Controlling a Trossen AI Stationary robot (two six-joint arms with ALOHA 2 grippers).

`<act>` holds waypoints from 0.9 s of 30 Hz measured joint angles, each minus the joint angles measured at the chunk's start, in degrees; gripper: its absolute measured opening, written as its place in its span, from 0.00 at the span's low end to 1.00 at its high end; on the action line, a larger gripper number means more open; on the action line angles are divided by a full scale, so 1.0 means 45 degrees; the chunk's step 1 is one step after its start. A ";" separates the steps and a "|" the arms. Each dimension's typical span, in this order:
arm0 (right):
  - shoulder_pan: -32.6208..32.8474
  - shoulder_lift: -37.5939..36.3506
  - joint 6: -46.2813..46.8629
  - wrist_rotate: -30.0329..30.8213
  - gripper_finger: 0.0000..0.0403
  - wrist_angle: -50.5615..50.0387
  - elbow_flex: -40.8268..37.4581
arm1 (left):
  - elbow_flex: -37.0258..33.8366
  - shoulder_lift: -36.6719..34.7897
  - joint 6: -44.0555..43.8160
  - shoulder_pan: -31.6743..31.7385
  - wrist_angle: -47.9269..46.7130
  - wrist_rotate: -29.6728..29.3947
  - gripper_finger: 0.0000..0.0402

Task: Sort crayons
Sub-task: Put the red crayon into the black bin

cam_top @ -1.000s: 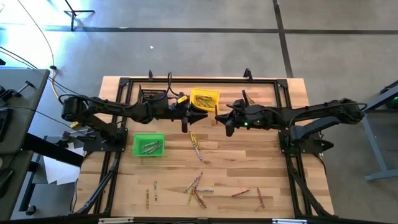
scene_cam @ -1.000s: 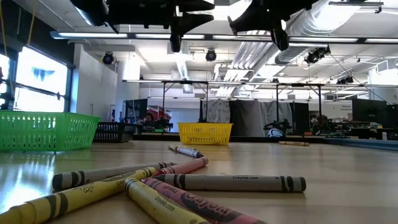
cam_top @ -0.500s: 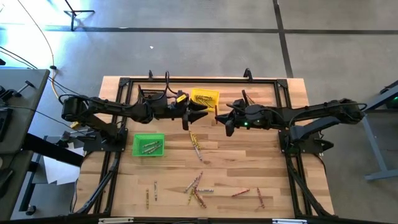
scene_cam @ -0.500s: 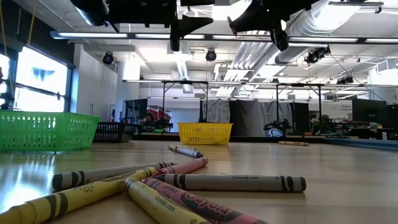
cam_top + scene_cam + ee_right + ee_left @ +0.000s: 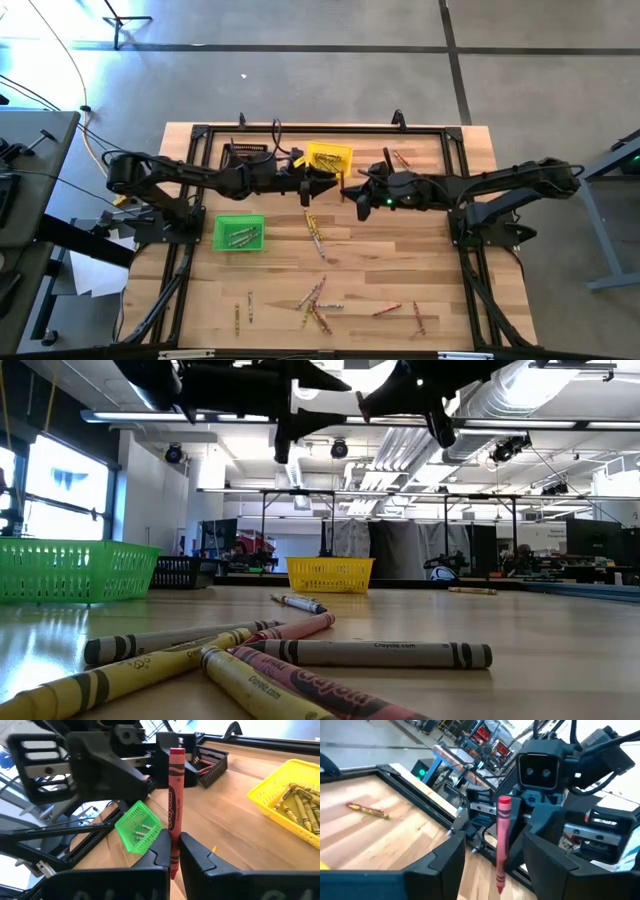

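My right gripper (image 5: 173, 851) is shut on a red crayon (image 5: 174, 805) above the table's middle, near the far side; the gripper also shows in the high view (image 5: 352, 192). My left gripper (image 5: 493, 842) is open and faces it (image 5: 325, 185). Its fingers stop just short of the same crayon (image 5: 502, 840) without touching it. Loose crayons (image 5: 315, 303) lie flat on the table near the front edge, and more lie at the middle (image 5: 316, 235). My right gripper pinches the red crayon between its two fingers, near the crayon's pointed end (image 5: 173, 840). The fingers come level from the table's right side. The crayon is lifted clear of the table. Most of its length, up to the flat end (image 5: 177, 753), stands free of the fingers.
A yellow bin (image 5: 329, 157) with yellow crayons and a black bin (image 5: 244, 153) stand at the far side. A green bin (image 5: 239, 233) with greyish crayons stands at the left. More crayons lie at the front right (image 5: 400, 310) and far right (image 5: 400, 158).
Both grippers have drawn together above the table's middle: my left gripper has gone toward the right edge and my right gripper, with the red crayon, toward the left edge. The crayon stays clear of the table.
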 joint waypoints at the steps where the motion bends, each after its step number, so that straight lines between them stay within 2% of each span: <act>1: 0.0006 0.0000 -0.0003 -0.0003 0.02 -0.0001 0.0000 | 0.0000 0.0104 -0.0025 0.0000 0.0147 0.0000 0.46; 6: -0.0006 0.0047 0.0001 -0.0001 0.02 0.0007 0.0000 | 0.0288 0.0436 -0.0303 -0.0028 0.0404 0.0058 0.46; 10: -0.0005 0.0069 0.0004 0.0044 0.02 0.0010 0.0000 | 0.1142 0.0911 -0.0010 -0.0071 0.0353 0.0767 0.46; 15: -0.0005 0.0068 -0.0105 0.0117 0.02 -0.0001 0.0000 | 0.2155 0.1646 -0.0057 -0.0073 -0.0255 0.1484 0.46; 20: 0.0000 0.0068 -0.0130 0.0147 0.02 -0.0106 0.0000 | 0.2428 0.1721 -0.0213 0.0018 -0.1051 0.1991 0.45; 23: -0.0005 0.0067 -0.0132 0.0158 0.02 -0.0109 0.0000 | 0.2419 0.1633 -0.0213 0.0061 -0.1436 0.2039 0.40; 27: 0.0005 0.0052 -0.0132 0.0140 0.02 -0.0176 0.0001 | 0.2419 0.1632 -0.0213 0.0089 -0.1523 0.2076 0.28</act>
